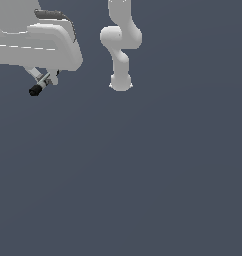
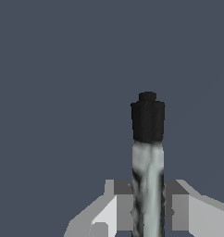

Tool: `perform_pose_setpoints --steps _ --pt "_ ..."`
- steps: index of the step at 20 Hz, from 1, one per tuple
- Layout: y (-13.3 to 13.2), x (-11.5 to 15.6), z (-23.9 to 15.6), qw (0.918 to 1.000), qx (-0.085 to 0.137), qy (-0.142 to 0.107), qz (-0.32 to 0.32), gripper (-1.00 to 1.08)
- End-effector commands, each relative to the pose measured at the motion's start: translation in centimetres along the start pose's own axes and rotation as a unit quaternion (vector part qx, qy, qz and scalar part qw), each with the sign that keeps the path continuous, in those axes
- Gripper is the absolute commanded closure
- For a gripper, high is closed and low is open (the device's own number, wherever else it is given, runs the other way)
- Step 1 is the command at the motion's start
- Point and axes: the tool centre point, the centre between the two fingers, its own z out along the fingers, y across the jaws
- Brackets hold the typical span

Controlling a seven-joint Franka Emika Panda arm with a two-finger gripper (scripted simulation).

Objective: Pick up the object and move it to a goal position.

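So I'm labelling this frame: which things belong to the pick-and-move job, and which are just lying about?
Job:
- rod, pale shaft, black tip
- gripper, shut on the rod

Lying about:
- nothing visible; only the arm's base and the plain grey ground

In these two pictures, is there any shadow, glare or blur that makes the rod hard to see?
Exterior view: flat, even light, no cast shadow or glare on the grey ground; the rod is tiny and coarse under the gripper, near the frame's edge. Wrist view: the rod is large, its pale shaft mottled and blocky, black tip without detail; the fingers look sharp-edged.
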Motion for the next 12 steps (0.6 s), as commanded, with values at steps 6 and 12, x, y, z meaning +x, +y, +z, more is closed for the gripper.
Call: perform_pose_setpoints --steps 6,12 --pt "2.1 0.7 -3.8 1.0000 0.000 0.000 0.000 1.08" --pt "3.0 1.1 -5.4 1.0000 0.000 0.000 0.000 1.08"
